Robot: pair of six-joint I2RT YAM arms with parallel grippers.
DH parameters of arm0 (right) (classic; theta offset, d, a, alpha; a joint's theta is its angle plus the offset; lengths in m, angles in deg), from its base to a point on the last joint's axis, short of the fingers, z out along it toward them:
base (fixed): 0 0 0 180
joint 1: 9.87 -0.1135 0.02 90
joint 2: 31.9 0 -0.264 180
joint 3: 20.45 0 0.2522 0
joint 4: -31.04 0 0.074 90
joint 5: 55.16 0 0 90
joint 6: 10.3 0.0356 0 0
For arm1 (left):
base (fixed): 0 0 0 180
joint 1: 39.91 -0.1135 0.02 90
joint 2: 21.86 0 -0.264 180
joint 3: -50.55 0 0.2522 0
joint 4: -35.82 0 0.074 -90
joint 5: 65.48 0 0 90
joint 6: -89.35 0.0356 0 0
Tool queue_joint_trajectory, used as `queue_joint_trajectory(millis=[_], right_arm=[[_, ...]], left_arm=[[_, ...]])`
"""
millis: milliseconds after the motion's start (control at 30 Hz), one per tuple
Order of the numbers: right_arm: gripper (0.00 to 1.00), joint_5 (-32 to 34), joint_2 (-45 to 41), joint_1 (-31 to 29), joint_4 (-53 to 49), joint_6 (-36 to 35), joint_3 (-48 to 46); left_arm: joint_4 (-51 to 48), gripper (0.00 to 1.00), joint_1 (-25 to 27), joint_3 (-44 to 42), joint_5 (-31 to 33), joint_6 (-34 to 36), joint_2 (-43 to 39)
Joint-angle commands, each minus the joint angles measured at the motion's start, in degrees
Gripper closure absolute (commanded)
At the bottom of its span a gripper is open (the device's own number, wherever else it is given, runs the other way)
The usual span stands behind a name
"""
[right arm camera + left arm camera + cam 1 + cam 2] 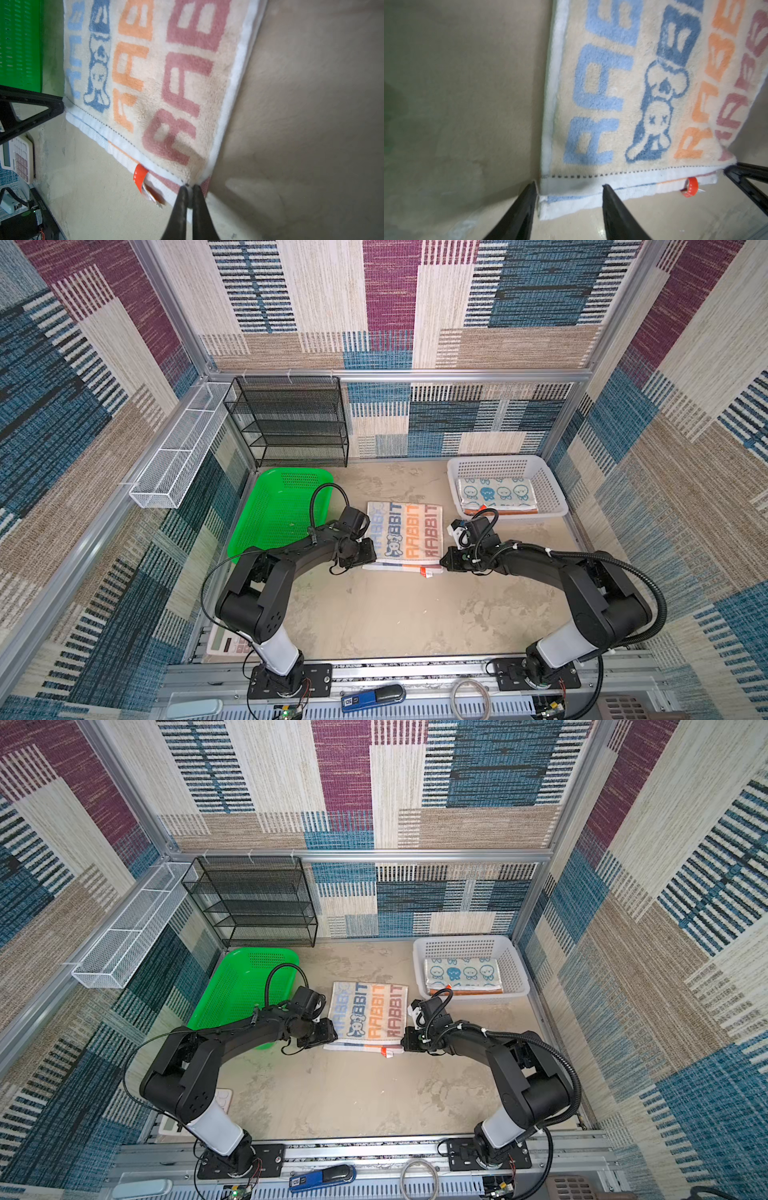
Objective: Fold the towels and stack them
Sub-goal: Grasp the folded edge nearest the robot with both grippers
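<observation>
The table [395,614] is taking up the whole floor of the cell in both top views. The black mesh shelf [291,423] is standing at 11 o'clock against the back wall. The green basket [266,510] is sitting at 10 o'clock, leaning on the side wall. The white basket [498,462] is sitting at 2 o'clock.

The RABBIT towel [409,535] is lying flat pretty much dead centre. It's folded double, with the bottom layer peeking out a bit along its 6 o'clock edge.

The other two are already lying stacked in the white basket, the blue towel [494,491] on top of the orange towel [503,511], which is only showing as a strip.

The left gripper [569,188] is sitting at the RABBIT towel's 7 o'clock corner. Its fingers are standing apart with the hem between them, not pinching anything.

The right gripper [189,188] is sitting at the 5 o'clock corner, fingers squeezed together right on the corner of the cloth.

A little red tag [140,174] is sticking out of the 6 o'clock edge, near the right gripper.
</observation>
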State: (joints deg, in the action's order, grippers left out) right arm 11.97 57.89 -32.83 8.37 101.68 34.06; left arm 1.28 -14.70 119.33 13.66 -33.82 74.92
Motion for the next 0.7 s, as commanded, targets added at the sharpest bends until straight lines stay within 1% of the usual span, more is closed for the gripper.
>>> queue_joint_trajectory(millis=[0, 33, 100, 367, 500, 667], right_arm=[[0.96, 0.8, -0.5, 0.0, 0.4, -0.3, 0.2], [0.96, 0.8, -0.5, 0.0, 0.4, -0.3, 0.2], [0.96, 0.7, -0.3, -0.1, 0.4, -0.3, 0.2], [0.97, 0.5, -0.5, 0.0, 0.2, -0.5, 0.4], [0.97, 0.4, -0.2, 0.0, 0.3, -0.5, 0.3], [0.97, 0.2, -0.2, 0.0, 0.5, -0.5, 0.1]], left_arm=[[1.7, 0.48, -0.3, 0.4, -0.5, -0.2, 0.8], [1.7, 0.49, -0.3, 0.6, -0.4, -0.1, 1.1], [1.5, 0.58, -0.3, 0.8, 0.1, 0.1, 1.8], [0.4, 0.76, -0.4, 0.9, 2.2, 1.1, 1.4], [-0.4, 0.79, -0.3, 1.4, 2.8, 1.4, 1.4], [-1.4, 0.79, -0.3, 2.4, 3.7, 1.7, 1.5]])
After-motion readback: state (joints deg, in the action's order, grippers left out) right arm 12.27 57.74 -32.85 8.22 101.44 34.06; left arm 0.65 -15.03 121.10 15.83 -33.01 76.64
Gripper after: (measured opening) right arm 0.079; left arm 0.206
